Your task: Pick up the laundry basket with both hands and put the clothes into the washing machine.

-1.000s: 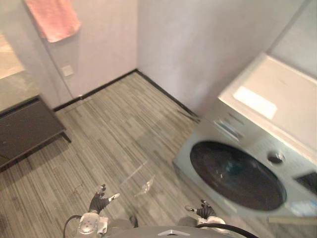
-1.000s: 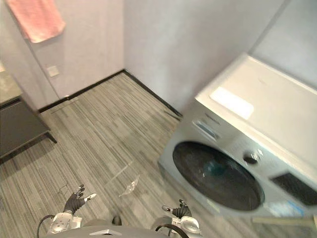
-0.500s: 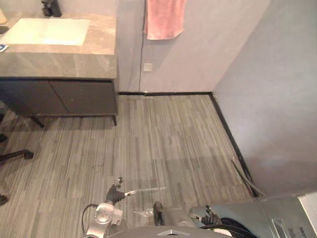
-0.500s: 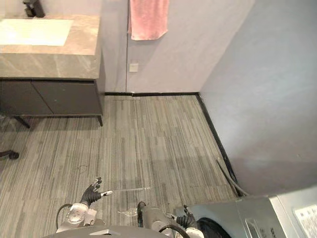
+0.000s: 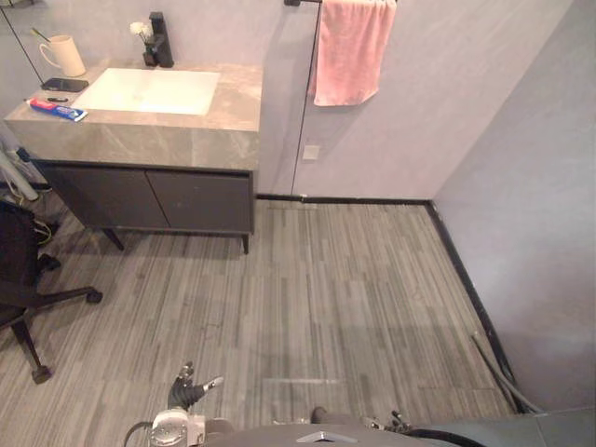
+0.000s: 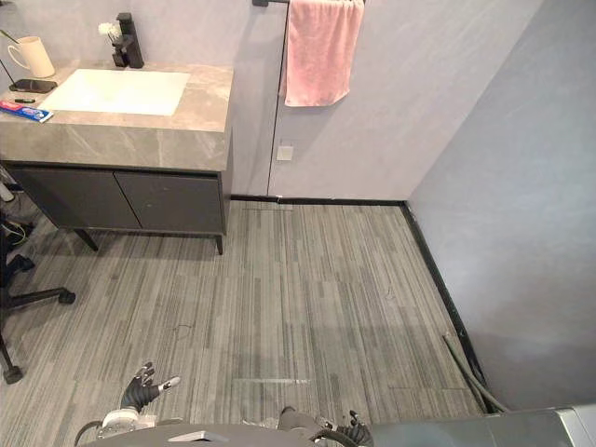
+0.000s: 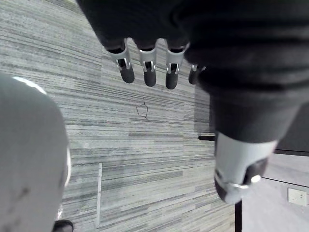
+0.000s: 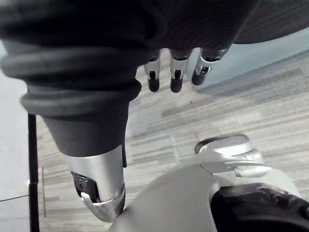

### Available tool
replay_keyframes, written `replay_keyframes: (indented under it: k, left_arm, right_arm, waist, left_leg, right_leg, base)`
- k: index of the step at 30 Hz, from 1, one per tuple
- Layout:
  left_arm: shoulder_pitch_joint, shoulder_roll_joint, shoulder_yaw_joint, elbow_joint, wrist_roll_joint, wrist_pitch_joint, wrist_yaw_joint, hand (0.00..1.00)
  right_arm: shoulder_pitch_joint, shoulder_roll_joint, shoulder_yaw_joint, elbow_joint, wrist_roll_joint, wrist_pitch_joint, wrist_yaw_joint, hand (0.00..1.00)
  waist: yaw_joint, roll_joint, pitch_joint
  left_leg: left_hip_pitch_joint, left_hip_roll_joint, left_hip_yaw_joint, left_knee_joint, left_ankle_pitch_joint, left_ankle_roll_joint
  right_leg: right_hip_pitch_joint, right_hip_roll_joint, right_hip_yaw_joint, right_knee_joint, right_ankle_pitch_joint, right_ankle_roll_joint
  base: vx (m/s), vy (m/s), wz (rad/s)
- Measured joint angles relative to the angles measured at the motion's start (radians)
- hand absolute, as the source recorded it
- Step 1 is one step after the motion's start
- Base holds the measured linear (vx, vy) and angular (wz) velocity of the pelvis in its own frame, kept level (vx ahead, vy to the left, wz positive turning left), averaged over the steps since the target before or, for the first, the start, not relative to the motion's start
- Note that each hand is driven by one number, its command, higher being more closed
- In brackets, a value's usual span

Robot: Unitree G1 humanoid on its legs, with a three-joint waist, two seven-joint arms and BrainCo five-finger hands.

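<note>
Far left, a chair (image 5: 20, 270) beside the counter (image 5: 177, 140). Low over bare floor (image 5: 354, 298), left hand (image 5: 191, 391) with fingers loosely spread, holding nothing. Higher up, a pink towel (image 5: 349, 51) on the wall. Right hand (image 6: 355, 431) likewise slack and empty, just beside the washer (image 6: 559, 426), a grey corner at lower right. Fits either a basket yet to fetch or clothes already loaded. Best to keep both hands spread and level.

Ahead on your left, a vanity (image 5: 140, 149) stands against the wall, a towel (image 5: 349, 51) hanging to its right, a chair (image 5: 23, 279) in front.
</note>
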Motion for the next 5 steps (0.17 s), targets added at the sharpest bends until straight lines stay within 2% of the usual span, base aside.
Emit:
replay_keyframes:
  k: [4,5]
  left_arm:
    - [0.004,0.001,-0.018,0.03,-0.003,0.0,0.002,0.0]
    - [0.001,0.007,-0.041,0.038,-0.01,0.0,0.002,0.0]
  right_arm:
    - [-0.003,-0.003,0.001,0.027,0.002,0.0,0.001,0.0]
    - [-0.01,-0.008,0.004,0.029,0.002,0.0,0.001,0.0]
  waist:
    - [-0.004,0.014,-0.027]
    - [-0.006,0.011,-0.032]
  left_leg:
    - [0.04,-0.041,0.047,-0.093,0.027,0.016]
    - [0.05,-0.046,0.063,-0.108,0.031,0.017]
  right_leg:
    - [-0.003,-0.025,0.033,-0.065,0.033,0.019]
    - [-0.005,-0.025,0.045,-0.084,0.045,0.02]
  base:
    - [0.08,0.103,-0.28]
    - [0.09,0.05,-0.21]
